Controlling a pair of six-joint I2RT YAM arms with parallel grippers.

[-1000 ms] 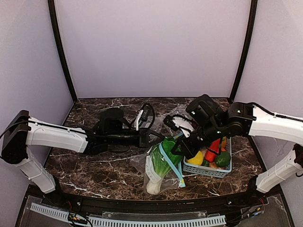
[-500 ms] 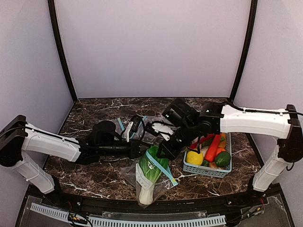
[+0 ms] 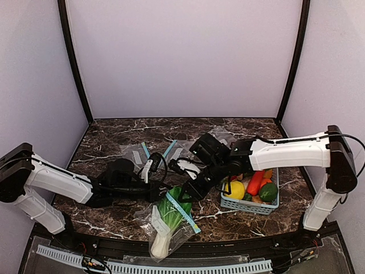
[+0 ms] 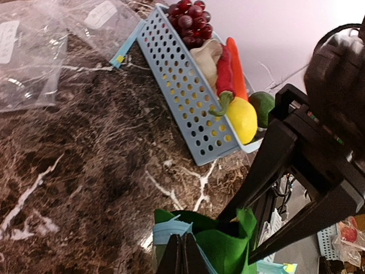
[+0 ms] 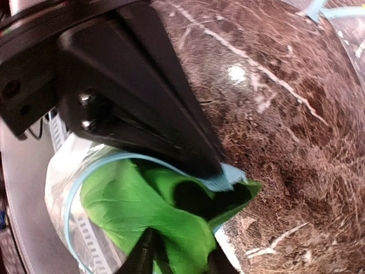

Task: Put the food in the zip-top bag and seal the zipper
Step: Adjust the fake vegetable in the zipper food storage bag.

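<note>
A dark marble table (image 3: 108,134) veined in white sits inside pale lilac walls (image 3: 182,57), with black poles in the far corners. A light-blue basket (image 3: 248,206) stands on the right, and smaller clear bags (image 3: 136,153) lie at the far middle.

The left arm lies low across the table from the near left. The left gripper (image 4: 181,258) has its fingers pressed together on the rim of the zip-top bag (image 3: 149,216), right at the zipper (image 3: 183,212). The right arm stretches in from the right, over the basket. The right gripper (image 5: 182,260) is opening at the same rim just beside the left gripper, with a fold of green leaf between its fingers.

The bag lies near the middle of the front edge with the leafy vegetable (image 3: 169,212) inside it. Its long axis runs from near-left to far-right (white stalk toward the front edge, leaves toward both grippers). The red-orange vegetable (image 3: 255,182) is in the basket.
</note>
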